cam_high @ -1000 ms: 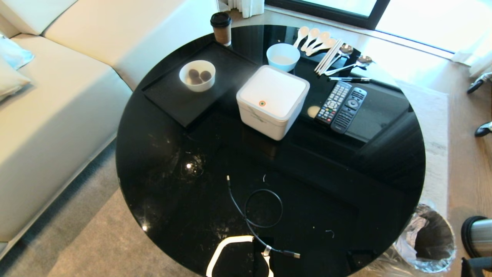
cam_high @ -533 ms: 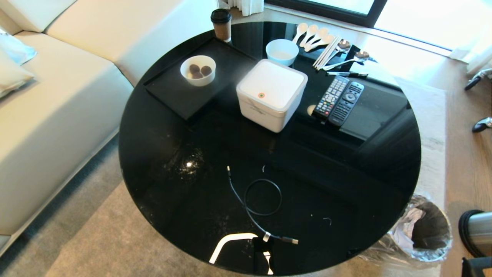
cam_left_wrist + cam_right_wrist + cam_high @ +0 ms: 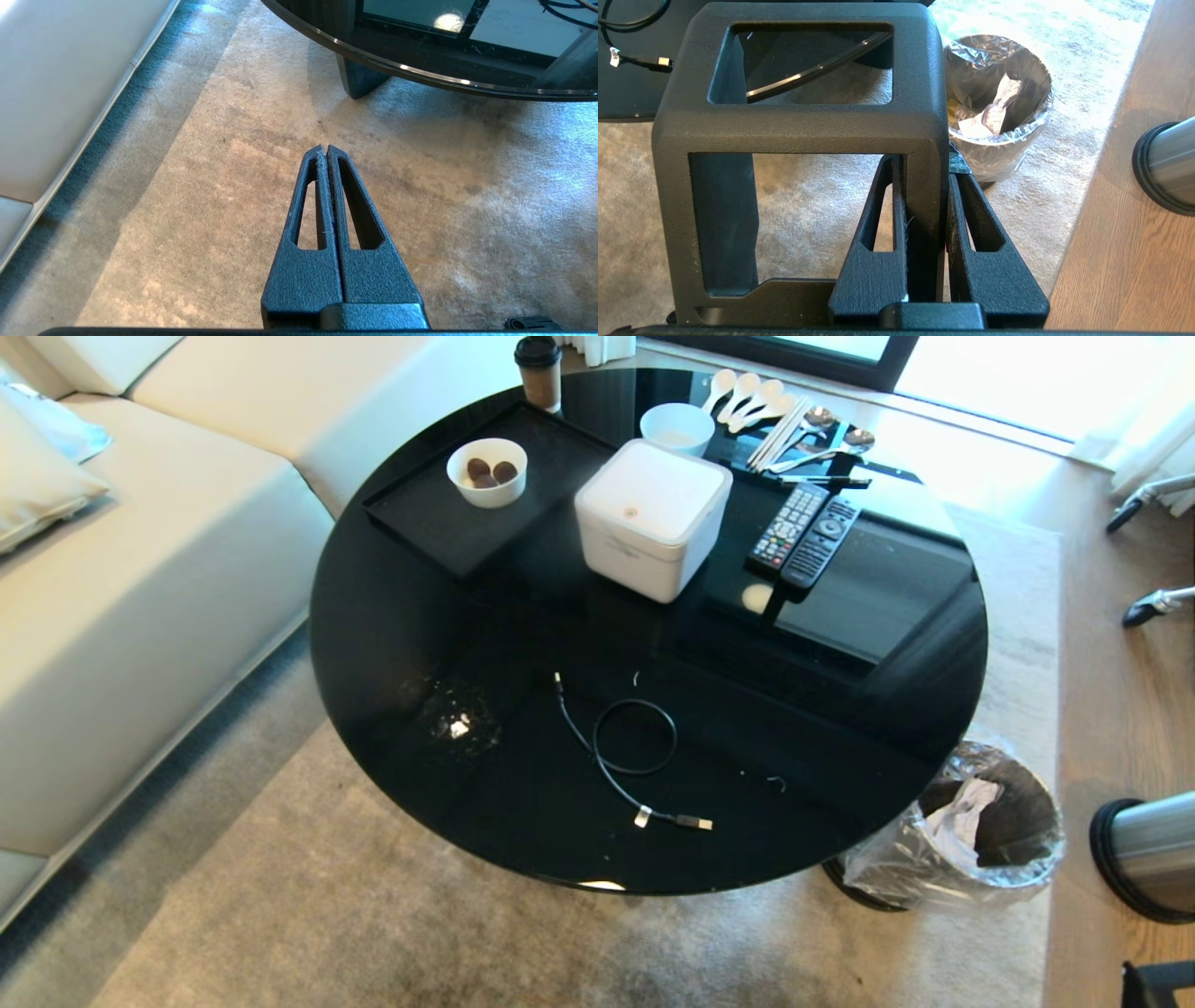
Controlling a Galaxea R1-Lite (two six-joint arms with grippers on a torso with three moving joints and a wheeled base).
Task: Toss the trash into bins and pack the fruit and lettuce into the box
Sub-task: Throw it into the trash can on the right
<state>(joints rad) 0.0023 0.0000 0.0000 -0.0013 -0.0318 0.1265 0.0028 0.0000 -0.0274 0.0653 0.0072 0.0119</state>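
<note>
A cream leather sofa wraps the left side of the room, and a pale, short-piled rug lies under a round table with a glossy black top that mirrors the window. Toward the far side of the table sits the white plastic box, squarish with rounded corners, its flat lid down. To its left is a flat black tray holding a small white bowl with dark round pieces in it. Behind the box are another white bowl, a paper coffee cup with a black lid, a fan of pale spoons and metal ones. Two remote controls lie side by side to the box's right. Nearer the front edge a thin black cable curls in a loop.

On the floor just off the table's right edge stands a bin with a crinkly clear liner; crumpled white paper lies inside, and the right wrist view also shows a bit of yellow in it. A second bin, brushed steel with a black base ring, lies further right on the wood floor.

The left gripper hangs over the rug near the table's edge, its textured black fingers pressed together on nothing. The right gripper is clamped on one wall of a black open-framed block, held above the rug beside the lined bin.
</note>
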